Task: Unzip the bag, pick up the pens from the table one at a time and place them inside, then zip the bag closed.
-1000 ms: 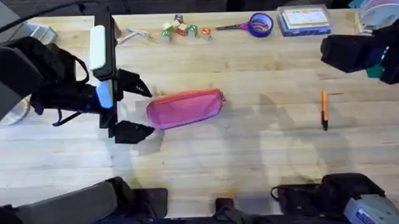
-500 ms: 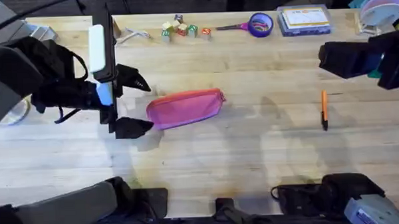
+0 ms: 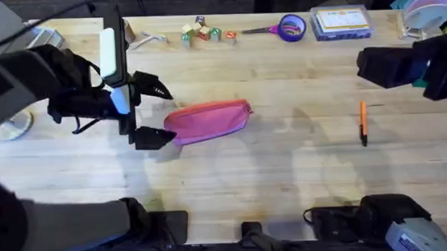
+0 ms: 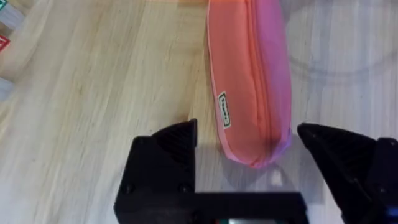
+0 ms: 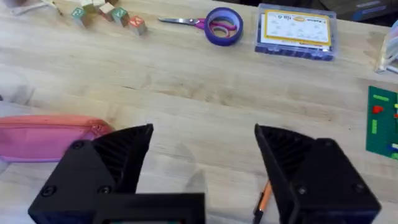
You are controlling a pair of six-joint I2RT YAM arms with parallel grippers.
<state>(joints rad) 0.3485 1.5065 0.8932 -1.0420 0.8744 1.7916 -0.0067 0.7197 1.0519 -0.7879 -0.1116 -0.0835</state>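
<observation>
The pink bag [image 3: 208,120] lies left of the table's [image 3: 285,175] middle, its zipper shut along the top. My left gripper [image 3: 157,113] is open at the bag's left end, one finger on each side of it. In the left wrist view the bag [image 4: 252,81] reaches down between the black fingers [image 4: 168,155] without touching them. An orange pen [image 3: 363,122] with a dark tip lies on the right part of the table. My right gripper [image 5: 202,143] hovers open above the table with nothing in it, the pen [image 5: 264,199] just below it.
Along the far edge are small wooden blocks [image 3: 205,33], purple-handled scissors beside a purple tape roll [image 3: 291,26], and a clear plastic box [image 3: 341,22]. Stacked plates [image 3: 428,0] sit at the far right corner. Bare wood lies between bag and pen.
My left gripper has slid a little toward the far edge, so its fingers now flank the bag's left end. The right arm edged slightly toward the near edge, then held still.
</observation>
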